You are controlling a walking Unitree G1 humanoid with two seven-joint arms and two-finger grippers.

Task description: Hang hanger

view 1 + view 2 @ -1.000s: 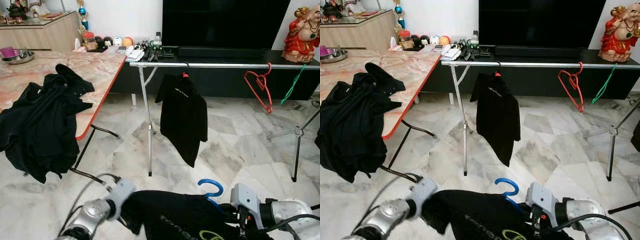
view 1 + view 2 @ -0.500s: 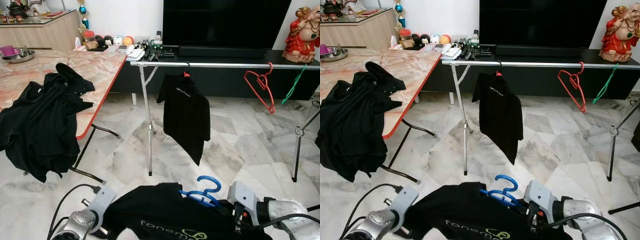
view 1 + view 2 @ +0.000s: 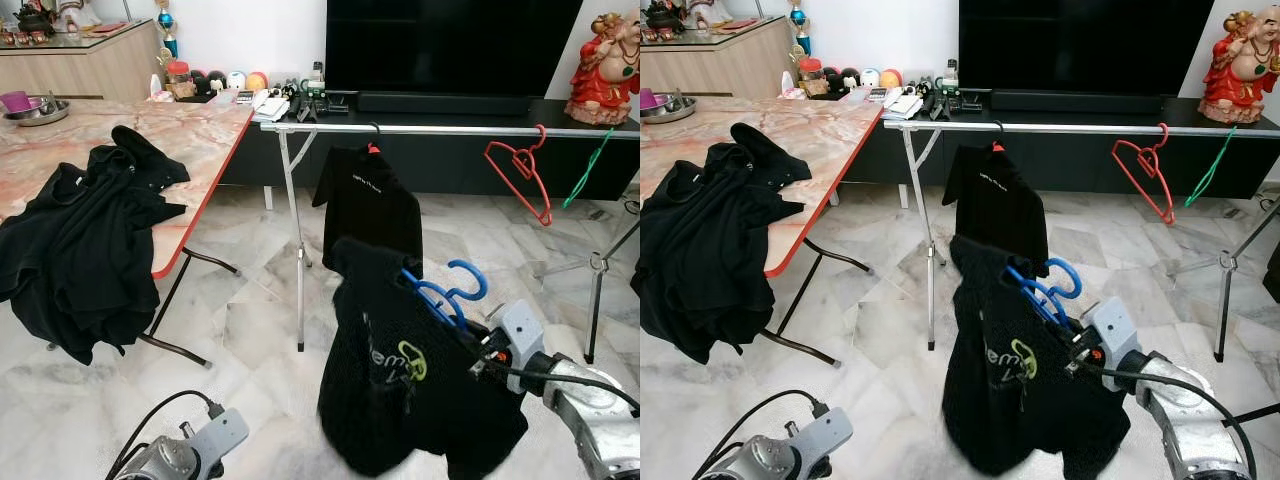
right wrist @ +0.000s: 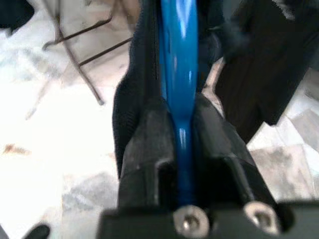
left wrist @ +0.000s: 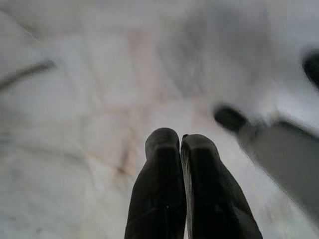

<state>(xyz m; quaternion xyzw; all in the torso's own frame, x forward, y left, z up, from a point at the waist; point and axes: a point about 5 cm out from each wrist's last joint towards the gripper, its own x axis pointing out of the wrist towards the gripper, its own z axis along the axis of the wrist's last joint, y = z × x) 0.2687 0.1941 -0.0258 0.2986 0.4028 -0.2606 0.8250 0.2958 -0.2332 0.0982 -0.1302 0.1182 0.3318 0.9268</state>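
Ahead of me a silver clothes rail (image 3: 450,130) on folding tripod legs stands on the pale marble floor (image 3: 250,330). From it hang a black shirt (image 3: 367,205) on its hanger, an empty red hanger (image 3: 520,170) and, further to my right, a green hanger (image 3: 585,170) (tilted). On my left a marble-topped folding table (image 3: 190,140) with a red edge carries a heap of black clothes (image 3: 85,250) spilling over its near edge, and a metal bowl (image 3: 38,113) with a purple cup (image 3: 14,101) at the far corner.
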